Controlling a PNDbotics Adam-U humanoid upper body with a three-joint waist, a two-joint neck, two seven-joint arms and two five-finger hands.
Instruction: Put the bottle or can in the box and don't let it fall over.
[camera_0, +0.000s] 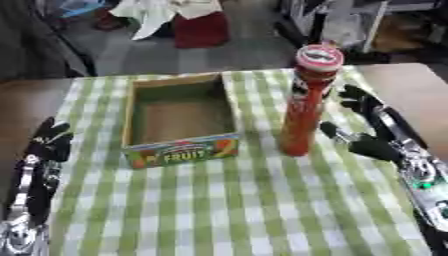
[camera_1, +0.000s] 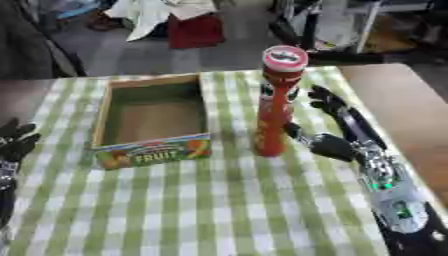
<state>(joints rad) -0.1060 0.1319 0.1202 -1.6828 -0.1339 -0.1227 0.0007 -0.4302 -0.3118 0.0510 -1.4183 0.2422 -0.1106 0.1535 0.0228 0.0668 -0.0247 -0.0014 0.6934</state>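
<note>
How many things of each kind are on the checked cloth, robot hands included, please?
Tall red cans: 1, the can, standing upright
Boxes: 1, the fruit box, open and empty
Robot hands: 2, left hand, right hand, both open
Total: 4

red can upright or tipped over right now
Upright: the red can stands on its base on the checked cloth, lid on top, beside the box, not in it.
</note>
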